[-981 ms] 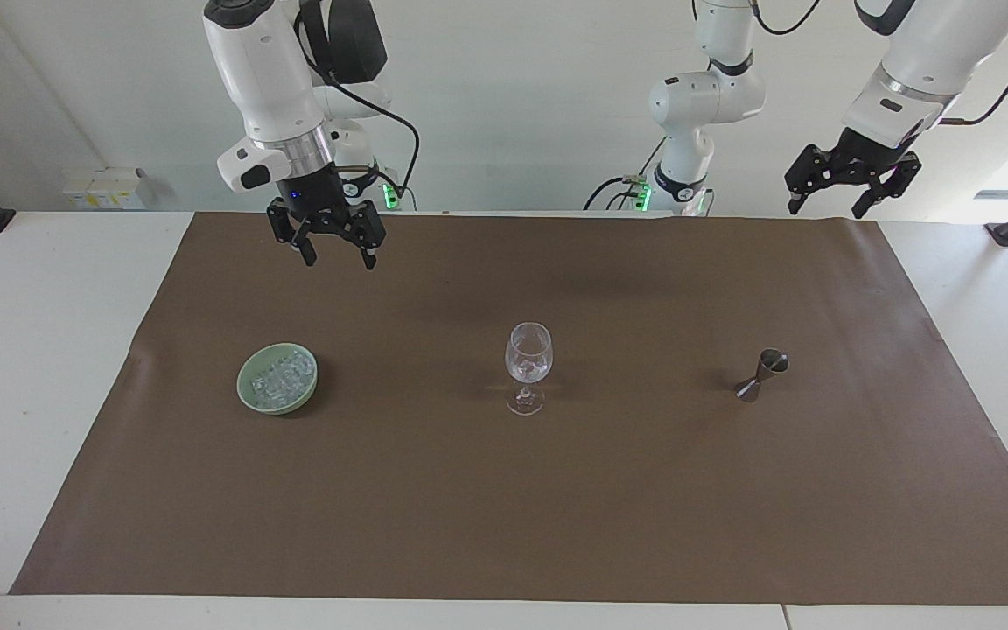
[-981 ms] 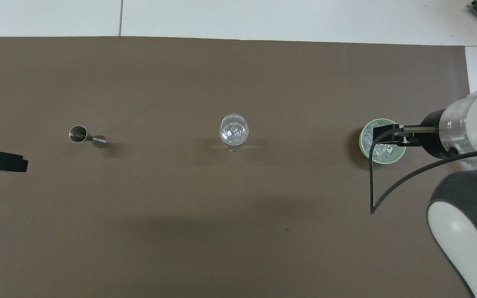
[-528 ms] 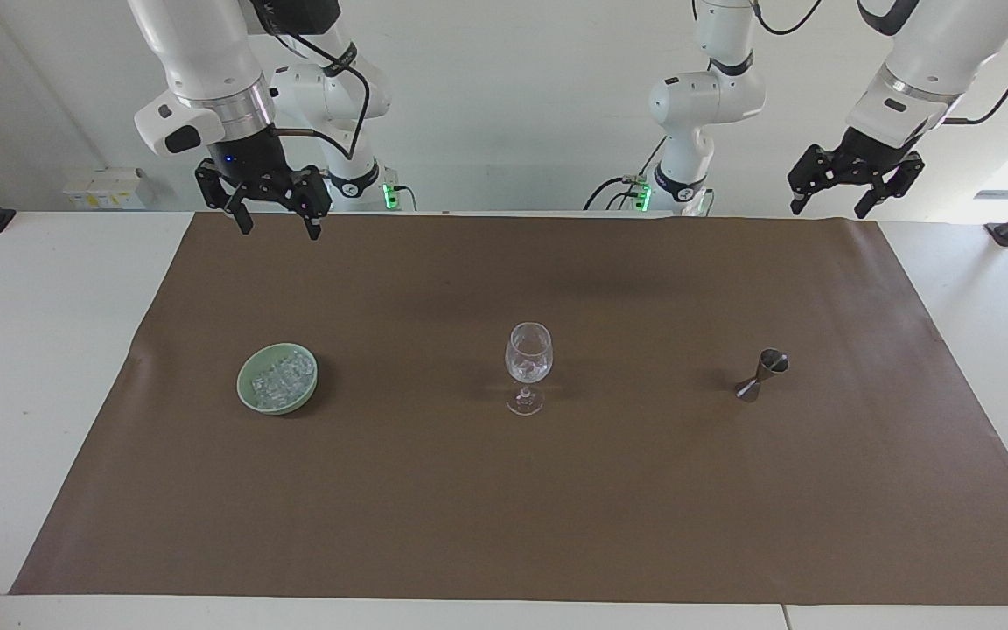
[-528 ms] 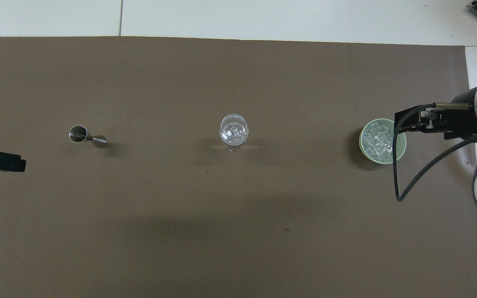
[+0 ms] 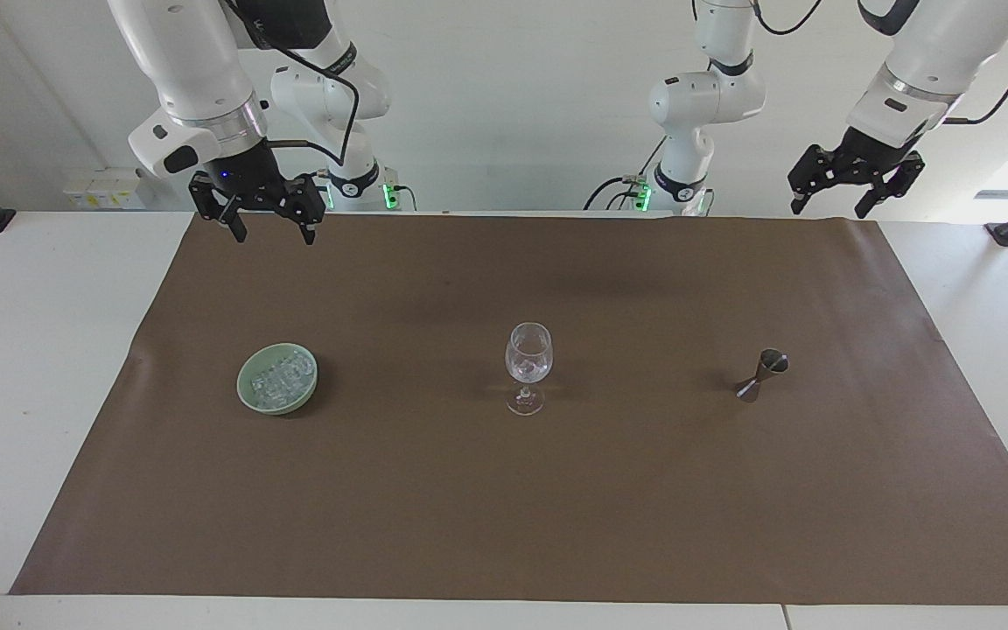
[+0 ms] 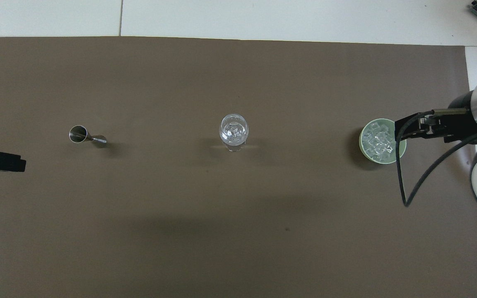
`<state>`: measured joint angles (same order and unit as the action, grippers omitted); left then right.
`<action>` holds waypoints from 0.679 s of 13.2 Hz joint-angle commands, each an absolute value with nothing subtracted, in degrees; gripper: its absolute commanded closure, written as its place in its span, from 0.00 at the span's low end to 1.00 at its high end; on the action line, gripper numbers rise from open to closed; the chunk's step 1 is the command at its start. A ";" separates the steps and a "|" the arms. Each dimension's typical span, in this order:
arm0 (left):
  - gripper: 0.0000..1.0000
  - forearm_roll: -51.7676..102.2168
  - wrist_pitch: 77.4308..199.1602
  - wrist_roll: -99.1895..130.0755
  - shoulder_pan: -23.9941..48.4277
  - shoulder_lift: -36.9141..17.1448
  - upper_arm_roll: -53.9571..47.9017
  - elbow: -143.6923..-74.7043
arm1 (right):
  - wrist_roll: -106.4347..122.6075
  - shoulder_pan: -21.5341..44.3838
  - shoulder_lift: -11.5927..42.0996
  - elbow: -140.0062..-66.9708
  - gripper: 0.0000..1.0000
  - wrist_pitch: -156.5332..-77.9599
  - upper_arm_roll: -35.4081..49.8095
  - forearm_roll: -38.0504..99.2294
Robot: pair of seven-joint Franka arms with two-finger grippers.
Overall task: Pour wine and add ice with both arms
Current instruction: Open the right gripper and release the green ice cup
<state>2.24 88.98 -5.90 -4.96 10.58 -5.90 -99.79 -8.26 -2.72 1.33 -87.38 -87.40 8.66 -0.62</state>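
A clear stemmed wine glass (image 5: 528, 360) stands at the middle of the brown mat, and what look like clear ice cubes glint in its cup (image 6: 234, 129). A pale green bowl (image 5: 269, 405) of ice (image 5: 281, 376) sits toward the right arm's end; the bowl (image 6: 362, 142) and its ice (image 6: 378, 140) also show from overhead. My right gripper (image 5: 272, 234) hangs open and empty, high over the mat's edge at the robots' end; from overhead the right gripper (image 6: 404, 129) covers the bowl's rim. My left gripper (image 5: 826, 210) waits open and empty, raised at the left arm's end.
A small steel jigger (image 5: 760, 374) stands on the mat (image 5: 469, 507) toward the left arm's end, also seen from overhead (image 6: 84, 135). The left gripper's tip (image 6: 2, 160) shows at the overhead view's edge. White table borders the mat.
My right gripper has risen and swung back toward the robots' edge of the mat and the right arm's end, still open and empty. The left arm has barely moved.
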 commanded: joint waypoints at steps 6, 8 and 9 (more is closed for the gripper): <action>0.00 2.37 89.65 -5.36 -5.01 11.69 -5.71 -100.99 | -6.86 -2.99 -0.09 -89.12 0.00 -87.36 9.32 0.70; 0.00 2.37 89.65 -5.36 -5.01 11.69 -5.71 -100.99 | -7.03 -3.08 -0.09 -89.21 0.00 -87.36 9.32 0.70; 0.00 2.37 89.65 -5.36 -5.01 11.69 -5.71 -100.99 | -7.03 -3.08 0.00 -89.12 0.00 -87.54 9.32 0.70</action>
<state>2.24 88.98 -5.89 -4.96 10.58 -5.90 -99.79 -8.22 -2.56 1.27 -87.61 -87.40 9.18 -0.55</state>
